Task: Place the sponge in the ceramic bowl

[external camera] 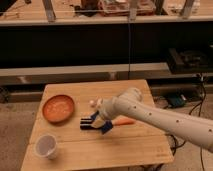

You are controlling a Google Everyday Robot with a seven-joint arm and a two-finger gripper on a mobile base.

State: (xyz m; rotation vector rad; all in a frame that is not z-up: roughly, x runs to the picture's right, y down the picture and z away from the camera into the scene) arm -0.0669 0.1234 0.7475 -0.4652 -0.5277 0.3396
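Currently we list: end effector [98, 121] over counter [125, 149] centre, blue sponge [105, 128] at its tip, grip we cannot tell; ceramic bowl [58, 107] at its 10 o'clock.

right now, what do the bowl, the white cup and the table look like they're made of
Ceramic bowl: likely glazed ceramic; orange-brown with a darker rim. White cup: plain matte white, paper or plastic, unclear which. Table: light wood, plank seams showing. The end effector sits above the table's middle, just right of the bowl.
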